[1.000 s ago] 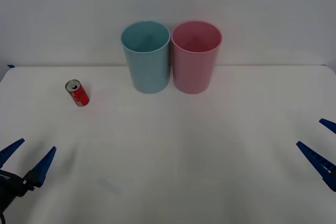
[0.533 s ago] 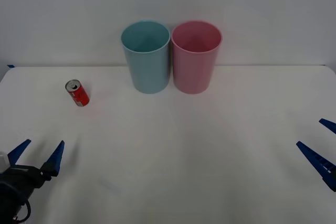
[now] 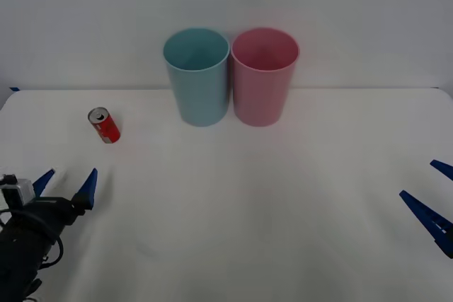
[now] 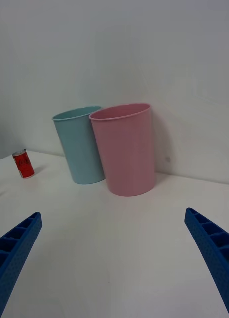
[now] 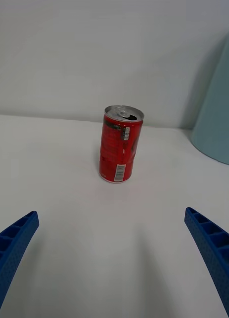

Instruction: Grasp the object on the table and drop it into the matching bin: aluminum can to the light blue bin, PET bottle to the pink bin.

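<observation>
My left gripper hangs low over the table near its left edge, toward the near left corner. Its two blue fingers are spread wide with nothing between them, and they point toward the far side of the table. The aluminum can stands upright ahead of that gripper, apart from it, on the left part of the table and closer to the far edge than to the near one. Through my left wrist camera the can sits in line with the gap between my fingers, red with a silver top whose opening shows, and white print and a barcode down its side. It touches nothing but the table.

Further right, near the middle of the far edge, the light blue bin stands upright with its mouth open upward. The pink bin stands just beside it on its right, the two rims touching or nearly so; I cannot tell which. Both are far taller than the can, and the can is well apart from them, to the left of the blue one.

My right gripper waits at the right edge of the table, nearer the front. Its blue fingers are spread as well and pinch nothing, facing the two bins from a distance.
</observation>
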Action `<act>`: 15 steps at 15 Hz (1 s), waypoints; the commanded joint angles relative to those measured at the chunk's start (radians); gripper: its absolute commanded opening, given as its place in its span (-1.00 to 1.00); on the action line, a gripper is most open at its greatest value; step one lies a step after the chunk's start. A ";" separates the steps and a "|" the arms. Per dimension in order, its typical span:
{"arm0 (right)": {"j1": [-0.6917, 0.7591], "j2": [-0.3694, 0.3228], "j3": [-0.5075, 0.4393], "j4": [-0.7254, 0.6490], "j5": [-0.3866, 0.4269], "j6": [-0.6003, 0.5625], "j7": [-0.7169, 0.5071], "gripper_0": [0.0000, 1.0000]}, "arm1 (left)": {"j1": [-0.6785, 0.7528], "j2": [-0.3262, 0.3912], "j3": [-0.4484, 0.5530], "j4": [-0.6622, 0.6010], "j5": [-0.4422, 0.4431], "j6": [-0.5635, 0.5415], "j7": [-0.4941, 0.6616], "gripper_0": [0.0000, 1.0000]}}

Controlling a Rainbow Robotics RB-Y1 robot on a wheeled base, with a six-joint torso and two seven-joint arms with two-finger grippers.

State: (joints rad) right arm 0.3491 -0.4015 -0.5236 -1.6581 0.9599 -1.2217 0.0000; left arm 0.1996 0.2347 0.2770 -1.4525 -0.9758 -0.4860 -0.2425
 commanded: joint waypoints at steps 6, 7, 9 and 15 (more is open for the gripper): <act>0.000 0.000 0.000 0.000 0.000 0.000 0.000 1.00 | -0.192 0.000 0.014 0.179 -0.044 0.014 -0.011 1.00; 0.000 0.000 0.000 0.000 0.000 0.000 0.000 1.00 | -0.210 0.000 0.016 0.201 -0.044 0.015 -0.011 1.00; 0.000 0.000 0.000 0.000 0.000 0.000 0.000 1.00 | -0.270 0.000 0.022 0.264 -0.060 0.021 -0.015 1.00; 0.000 0.000 0.000 0.000 0.000 0.000 0.000 1.00 | -0.416 0.000 0.038 0.411 -0.106 0.061 -0.024 1.00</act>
State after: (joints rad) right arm 0.3491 -0.4014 -0.5236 -1.6581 0.9599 -1.2217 0.0000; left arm -0.1939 0.2347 0.3091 -1.0671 -1.0729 -0.4249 -0.2639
